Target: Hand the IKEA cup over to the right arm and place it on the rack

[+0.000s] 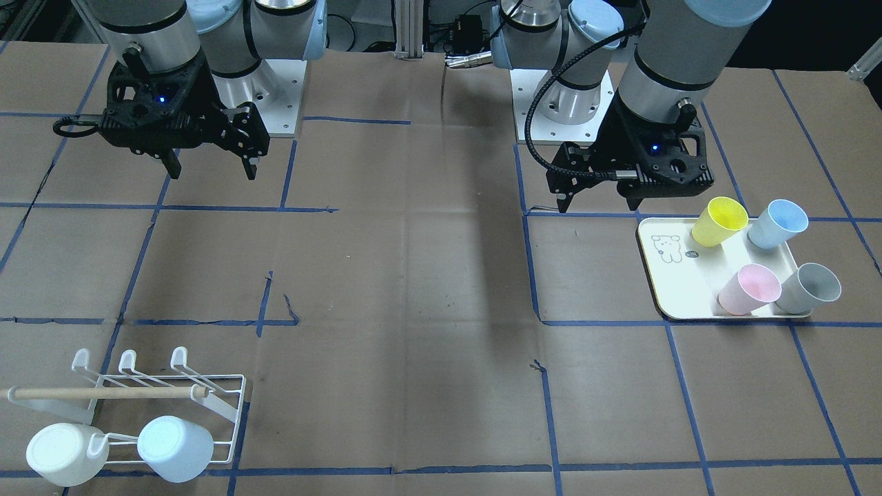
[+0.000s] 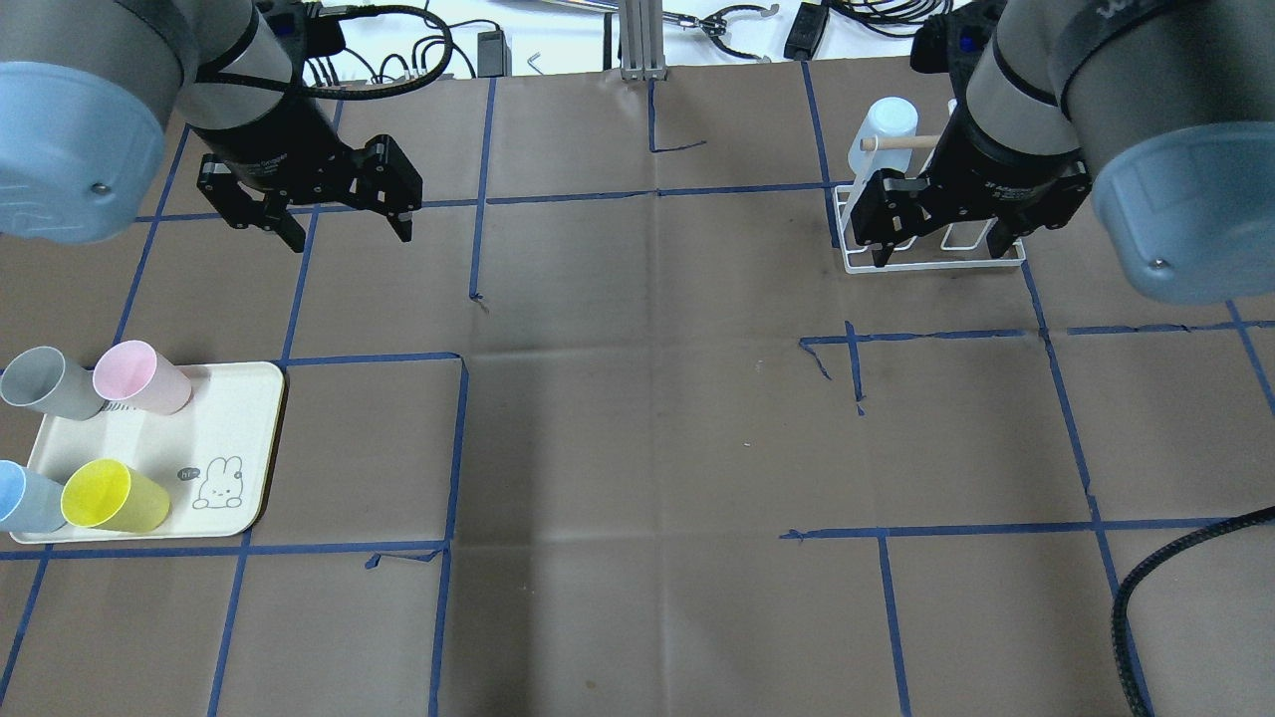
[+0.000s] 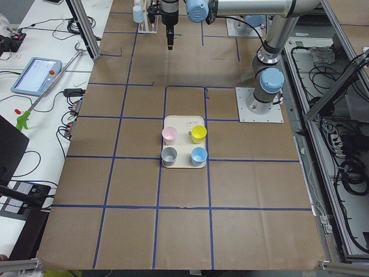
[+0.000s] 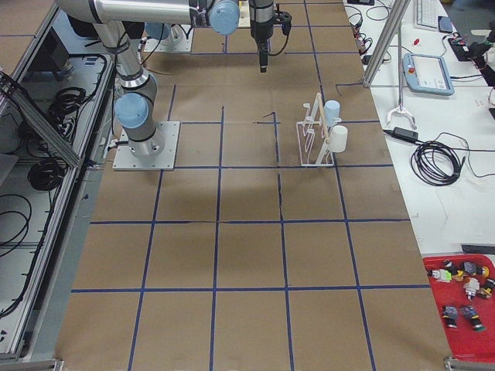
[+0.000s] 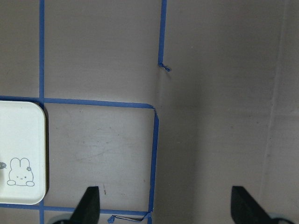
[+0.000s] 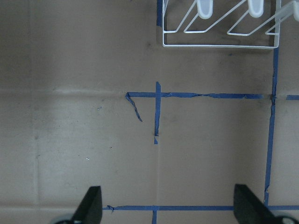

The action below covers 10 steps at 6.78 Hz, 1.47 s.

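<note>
Several IKEA cups stand on a cream tray [image 1: 672, 289]: yellow [image 1: 720, 220], blue [image 1: 778, 224], pink [image 1: 750, 289] and grey [image 1: 809, 288]. My left gripper [image 1: 596, 200] hangs open and empty above the table just behind the tray; in the overhead view the left gripper [image 2: 349, 234] is well clear of the pink cup [image 2: 139, 378]. My right gripper [image 1: 212, 169] is open and empty; the right gripper [image 2: 941, 254] hovers over bare table, clear of the white wire rack [image 2: 936, 264]. The rack [image 1: 227, 406] holds a white cup [image 1: 62, 455] and a light blue cup [image 1: 176, 448].
The table is brown paper with a blue tape grid. The left wrist view shows the tray's corner [image 5: 23, 154]; the right wrist view shows the rack's edge [image 6: 219, 44]. A wooden dowel [image 1: 103, 393] lies across the rack. Both arm bases stand at the table's robot side.
</note>
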Each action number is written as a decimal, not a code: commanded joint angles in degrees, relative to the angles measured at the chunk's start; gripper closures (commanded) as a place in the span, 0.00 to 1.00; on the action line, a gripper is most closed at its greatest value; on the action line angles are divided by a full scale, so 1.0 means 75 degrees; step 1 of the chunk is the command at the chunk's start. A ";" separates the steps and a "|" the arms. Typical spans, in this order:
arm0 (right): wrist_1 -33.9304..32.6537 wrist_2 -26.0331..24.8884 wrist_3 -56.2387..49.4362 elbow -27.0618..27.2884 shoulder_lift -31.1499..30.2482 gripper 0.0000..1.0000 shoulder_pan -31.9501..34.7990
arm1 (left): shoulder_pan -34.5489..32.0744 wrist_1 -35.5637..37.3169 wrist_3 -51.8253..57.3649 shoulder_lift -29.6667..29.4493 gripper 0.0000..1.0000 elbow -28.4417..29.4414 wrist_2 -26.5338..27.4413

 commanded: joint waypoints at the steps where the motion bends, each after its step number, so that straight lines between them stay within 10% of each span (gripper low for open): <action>1: 0.0096 0.0049 0.0013 -0.0011 -0.0118 0.00 -0.0035 | 0.0000 0.0000 -0.0001 0.0000 0.00 -0.0006 0.0000; 10: 0.0214 0.0038 0.0001 0.0071 -0.0106 0.00 0.0000 | 0.0000 0.0000 -0.0001 -0.0012 0.00 -0.0006 0.0000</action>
